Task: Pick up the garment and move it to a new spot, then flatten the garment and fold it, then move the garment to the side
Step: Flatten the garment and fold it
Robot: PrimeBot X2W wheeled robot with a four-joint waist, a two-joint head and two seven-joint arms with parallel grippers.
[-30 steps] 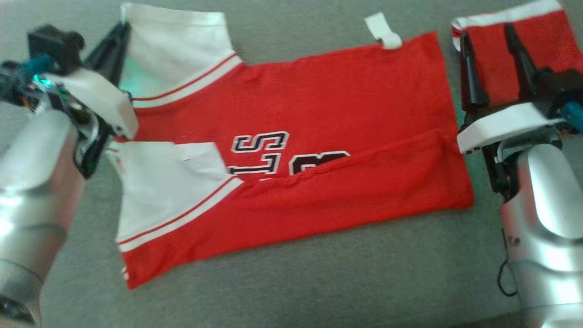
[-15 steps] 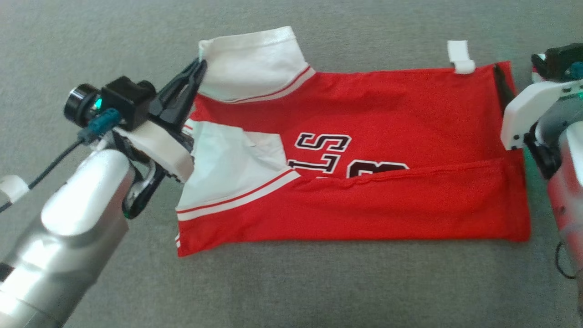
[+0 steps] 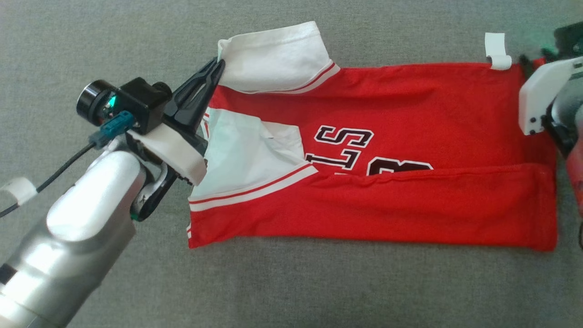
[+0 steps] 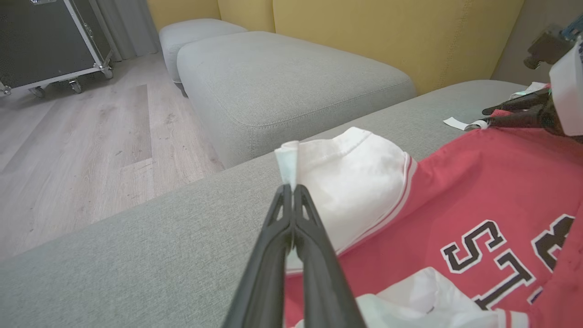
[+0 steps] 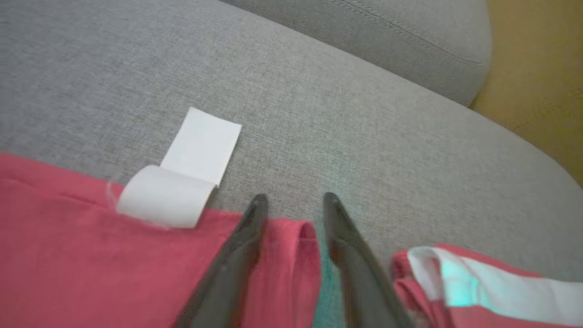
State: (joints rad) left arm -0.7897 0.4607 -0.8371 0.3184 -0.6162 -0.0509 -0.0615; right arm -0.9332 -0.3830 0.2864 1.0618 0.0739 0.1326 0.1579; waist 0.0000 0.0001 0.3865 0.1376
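By my judgement you are in the folding step. The red jersey with white sleeves and black lettering (image 3: 410, 136) lies spread on the grey fabric sofa cushion (image 3: 319, 287) between your two grippers, with its near long edge already turned over part of the letters. Your left gripper (image 4: 291, 187) has its fingers pressed together on the edge of the far white sleeve (image 3: 273, 59), which stands up just past the tips; your right gripper (image 5: 291, 200) has its fingers spread, with the rolled red hem corner (image 5: 298, 255) lying between them and not yet pinched.

The next move calls for closing the right fingers on that hem alone; then, I judge, raise both ends together and bring the far edge over, level, so the cloth does not skew.

A white fabric label (image 5: 182, 177) lies just left of the right fingers, touching the hem; keep it out of the pinch. A red-and-white piece of cloth (image 5: 473, 278) sits just right of them; whether it belongs to this jersey I cannot tell, and it could get caught. Beyond the left fingertips a grey ottoman (image 4: 282, 77) and a pale wooden floor (image 4: 91, 150) lie well apart; neither is in the way.
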